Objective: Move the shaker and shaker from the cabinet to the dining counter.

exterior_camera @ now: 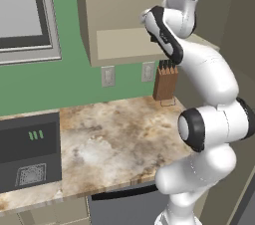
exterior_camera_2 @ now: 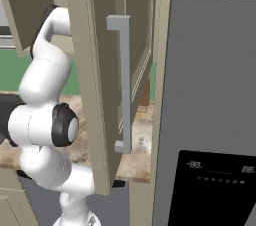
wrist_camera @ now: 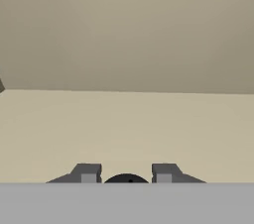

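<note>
Black and rounded, the shaker [wrist_camera: 126, 179] sits pinched between my gripper [wrist_camera: 126, 173] fingertips, which I read as clenched on it. I see it just above the beige cabinet [wrist_camera: 124, 129] shelf.

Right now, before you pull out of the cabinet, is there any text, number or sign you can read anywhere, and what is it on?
"88" twice, as pale segment digits, on the black panel of the grey fridge; the row of marks beneath is too small to read.
Three short green bars in the dark sink left of the worktop: marks, not legible characters.
Nothing readable on the knife block, wall outlets or cabinet door.
</note>
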Motion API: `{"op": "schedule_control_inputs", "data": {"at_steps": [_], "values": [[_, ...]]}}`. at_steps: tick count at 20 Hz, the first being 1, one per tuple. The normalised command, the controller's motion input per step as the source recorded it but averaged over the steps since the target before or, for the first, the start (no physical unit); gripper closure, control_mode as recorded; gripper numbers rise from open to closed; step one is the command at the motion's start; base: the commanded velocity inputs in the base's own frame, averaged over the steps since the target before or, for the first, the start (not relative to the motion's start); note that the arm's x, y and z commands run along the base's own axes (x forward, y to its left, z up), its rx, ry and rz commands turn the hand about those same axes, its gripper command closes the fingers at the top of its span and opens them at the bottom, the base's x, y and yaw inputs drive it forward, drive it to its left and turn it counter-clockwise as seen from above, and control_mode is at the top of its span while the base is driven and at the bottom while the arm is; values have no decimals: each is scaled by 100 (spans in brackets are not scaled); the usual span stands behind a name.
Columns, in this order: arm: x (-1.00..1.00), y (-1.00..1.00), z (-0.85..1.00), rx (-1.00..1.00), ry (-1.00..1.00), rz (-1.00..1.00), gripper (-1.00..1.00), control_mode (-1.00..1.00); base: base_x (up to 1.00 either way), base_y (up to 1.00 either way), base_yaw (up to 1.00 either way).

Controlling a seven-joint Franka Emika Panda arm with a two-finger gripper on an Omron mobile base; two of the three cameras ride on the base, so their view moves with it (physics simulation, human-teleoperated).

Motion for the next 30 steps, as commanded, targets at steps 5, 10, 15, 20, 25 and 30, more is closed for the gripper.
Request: {"op": "schedule_control_inputs", "data": {"at_steps": [5, 10, 15, 20, 25, 30], "values": [[-70, 9, 21, 0, 0, 21, 100, -100, 0, 0, 0], [-100, 3, 10, 0, -5, 20, 100, -100, 0, 0, 0], [-100, 23, 0, 0, -9, 10, 100, -100, 0, 0, 0], [-100, 25, 0, -4, -6, 1, 100, -100, 0, 0, 0], [-100, 4, 0, 0, 0, 0, 100, -100, 0, 0, 0], [-100, 0, -7, 0, 0, 0, 100, -100, 0, 0, 0]]}}
